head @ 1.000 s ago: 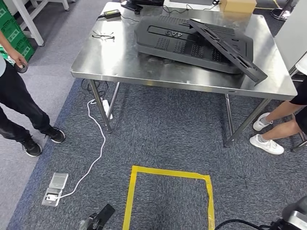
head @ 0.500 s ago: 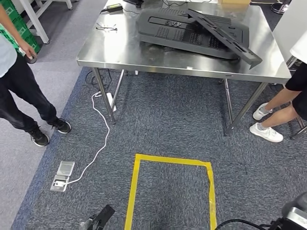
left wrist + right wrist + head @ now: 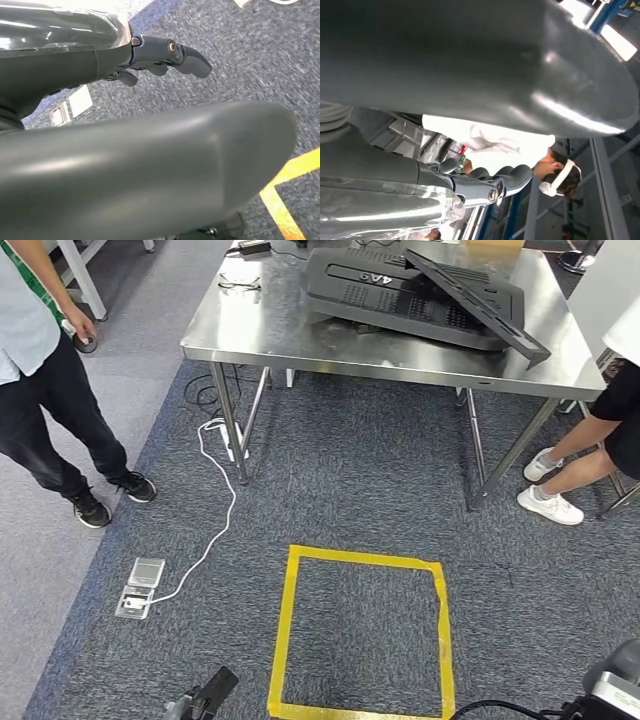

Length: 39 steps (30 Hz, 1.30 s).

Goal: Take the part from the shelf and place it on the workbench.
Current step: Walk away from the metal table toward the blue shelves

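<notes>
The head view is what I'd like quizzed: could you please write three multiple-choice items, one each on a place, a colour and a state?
1. Where do the large dark parts lie?
A. on the steel workbench
B. on the carpet
C. on a chair

2. What colour is the tape square on the floor?
A. red
B. yellow
C. blue

3. How does the left hand stand?
A. gripping a part
B. pinching a cable
C. holding nothing

Key: 1 A, they rest on the tabletop; 2 B, yellow outline on grey carpet; 3 C, its fingers hang free over carpet.
</notes>
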Motion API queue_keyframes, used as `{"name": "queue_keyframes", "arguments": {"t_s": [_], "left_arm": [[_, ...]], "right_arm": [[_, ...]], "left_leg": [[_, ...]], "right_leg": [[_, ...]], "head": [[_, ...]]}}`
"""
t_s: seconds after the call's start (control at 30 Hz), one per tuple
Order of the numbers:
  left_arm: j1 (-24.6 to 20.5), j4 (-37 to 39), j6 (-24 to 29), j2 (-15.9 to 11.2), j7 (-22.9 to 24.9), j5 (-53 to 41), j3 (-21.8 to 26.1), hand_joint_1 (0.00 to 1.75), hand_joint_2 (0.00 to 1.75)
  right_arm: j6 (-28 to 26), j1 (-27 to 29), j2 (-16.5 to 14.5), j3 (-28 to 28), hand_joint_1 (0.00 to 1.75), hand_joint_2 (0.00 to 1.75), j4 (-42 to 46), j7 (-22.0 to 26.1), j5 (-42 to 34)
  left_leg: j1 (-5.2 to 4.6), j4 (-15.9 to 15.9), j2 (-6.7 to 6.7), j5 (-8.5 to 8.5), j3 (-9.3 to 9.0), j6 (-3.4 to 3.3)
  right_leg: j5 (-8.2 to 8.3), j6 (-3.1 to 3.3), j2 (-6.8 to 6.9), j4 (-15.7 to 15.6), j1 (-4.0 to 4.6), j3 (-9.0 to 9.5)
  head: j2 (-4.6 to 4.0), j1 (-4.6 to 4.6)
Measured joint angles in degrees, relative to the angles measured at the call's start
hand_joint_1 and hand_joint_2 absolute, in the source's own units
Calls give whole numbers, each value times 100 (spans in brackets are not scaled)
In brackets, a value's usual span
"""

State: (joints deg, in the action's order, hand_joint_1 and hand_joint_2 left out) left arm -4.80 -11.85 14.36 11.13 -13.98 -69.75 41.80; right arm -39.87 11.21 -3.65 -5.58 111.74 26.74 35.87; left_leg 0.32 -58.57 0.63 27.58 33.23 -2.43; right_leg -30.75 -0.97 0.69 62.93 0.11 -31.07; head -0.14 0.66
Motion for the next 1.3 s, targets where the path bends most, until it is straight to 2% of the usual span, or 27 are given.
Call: {"name": "queue_keyframes", "arguments": {"t_s": [0.03,0.07,0.17,0.2,0.23,0.3,0.33,0.37,0.4,0.43,0.5,0.57,0.6,0.67,0.73,0.77,0.83,0.87,0.9,0.93,1.0,1.07,1.1,1.13,1.2,1.27,1.3], "left_arm": [[-1,0,1,1,-3,2,1,0,0],[-3,0,1,2,-6,3,1,0,0],[-1,0,-1,9,-11,5,2,0,0],[-1,0,0,11,-11,6,2,0,0],[0,0,2,11,-12,7,2,0,0],[6,0,4,9,-12,7,3,0,0],[12,0,4,8,-12,7,4,0,0],[17,0,4,7,-12,7,5,0,0],[20,0,4,6,-12,7,5,0,0],[21,0,4,5,-12,7,6,0,0],[20,0,4,2,-12,7,8,0,0],[28,0,5,0,-10,7,10,0,0],[35,0,6,0,-8,7,11,0,0],[39,0,7,2,-4,6,14,0,0],[22,0,8,4,-5,4,16,0,0],[16,0,8,5,-7,4,17,0,0],[23,0,9,3,-10,4,20,0,0],[31,0,9,2,-10,4,23,0,0],[34,0,9,1,-10,5,26,0,0],[31,0,9,0,-11,5,29,0,0],[21,0,11,0,-15,8,32,0,0],[20,0,19,0,-23,13,39,0,0],[27,0,23,1,-28,16,44,0,0],[33,0,27,2,-32,19,48,0,0],[41,0,31,5,-44,25,54,0,0],[47,0,37,5,-59,32,66,0,0],[60,0,40,4,-64,34,74,0,0]], "right_arm": [[2,-6,11,-1,0,0,0,-2,-7],[2,-8,21,-1,0,0,0,-5,-14],[3,-1,47,-4,0,0,0,-31,-33],[4,-2,53,-7,0,0,-1,-43,-40],[6,-1,57,-11,0,0,-3,-59,-45],[14,8,63,-19,0,0,-10,-85,-52],[18,14,65,-21,0,0,-17,-94,-54],[21,18,65,-23,0,0,-24,-95,-54],[22,18,66,-23,0,0,-32,-96,-55],[23,18,66,-23,0,0,-39,-98,-55],[27,15,72,-24,0,0,-49,-100,-57],[37,10,85,-25,0,0,-52,-107,-62],[42,11,92,-26,0,0,-53,-109,-65],[45,18,113,-28,0,0,-53,-112,-67],[46,17,138,-31,0,0,-52,-113,-69],[46,17,149,-33,0,0,-53,-114,-72],[46,25,164,-36,0,0,-59,-117,-80],[46,38,167,-37,0,0,-65,-125,-86],[46,52,172,-38,0,0,-72,-136,-95],[46,65,178,-38,0,0,-78,-150,-108],[48,83,188,-32,0,0,-88,-190,-149],[53,98,196,-1,0,0,-103,-241,-199],[58,114,200,27,0,0,-117,-267,-225],[68,139,202,67,0,0,-135,-295,-247],[99,187,204,169,0,0,-185,-352,-273],[170,207,203,315,0,0,-295,-441,-275],[227,214,200,412,0,0,-392,-485,-280]], "left_leg": [[-6,0,2,-26,10,19],[-2,2,8,-49,15,45],[18,-8,27,-65,33,143],[19,-85,22,19,69,167],[20,-281,13,181,150,188],[31,-992,0,620,424,227],[36,-1361,-1,781,552,246],[41,-1576,-3,837,606,261],[50,-1560,-4,772,554,270],[62,-1339,-8,620,407,277],[93,-596,-106,306,-8,282],[111,-175,-234,225,-205,275],[105,-148,-261,256,-207,265],[103,-115,-207,241,-180,214],[121,-91,-135,209,-169,140],[129,-85,-94,200,-160,114],[126,-88,-7,194,-138,91],[122,-89,39,193,-133,90],[120,-90,81,192,-132,89],[118,-90,117,193,-137,90],[113,-85,176,195,-154,95],[96,-78,225,189,-147,125],[88,-69,256,182,-141,148],[81,-54,289,171,-142,180],[85,-55,289,213,-145,241],[87,-389,149,466,-10,269],[84,-736,71,659,138,269]], "right_leg": [[8,50,7,-387,28,249],[-9,87,11,-624,54,393],[53,156,-2,-784,65,420],[98,187,-5,-815,53,406],[142,214,-6,-840,38,381],[191,245,-21,-827,34,299],[207,245,-35,-809,34,257],[218,241,-56,-786,33,220],[223,235,-82,-757,30,188],[220,224,-112,-719,25,161],[193,180,-175,-622,19,91],[179,120,-244,-513,24,-11],[189,90,-277,-482,24,-56],[197,31,-332,-445,12,-103],[50,-37,-281,-247,-5,-204],[-116,-76,-225,29,-19,-330],[-475,-142,-141,820,-48,-695],[-552,-160,-126,1102,-58,-822],[-517,-166,-115,1179,-64,-847],[-367,-161,-99,996,-66,-747],[28,-115,22,195,-50,-340],[210,-46,175,-397,2,-78],[205,-21,211,-491,27,-55],[214,4,183,-510,42,-74],[260,77,112,-564,14,-78],[314,152,44,-624,-16,-69],[324,170,4,-630,-14,-77]], "head": [[1,3],[1,4],[1,4],[1,9],[1,13],[1,18],[1,17],[1,17],[1,17],[1,17],[0,17],[0,14],[1,11],[1,12],[1,2],[1,-3],[1,-6],[1,-5],[1,-5],[1,-5],[1,-3],[1,1],[1,4],[1,4],[1,8],[1,17],[1,20]]}}
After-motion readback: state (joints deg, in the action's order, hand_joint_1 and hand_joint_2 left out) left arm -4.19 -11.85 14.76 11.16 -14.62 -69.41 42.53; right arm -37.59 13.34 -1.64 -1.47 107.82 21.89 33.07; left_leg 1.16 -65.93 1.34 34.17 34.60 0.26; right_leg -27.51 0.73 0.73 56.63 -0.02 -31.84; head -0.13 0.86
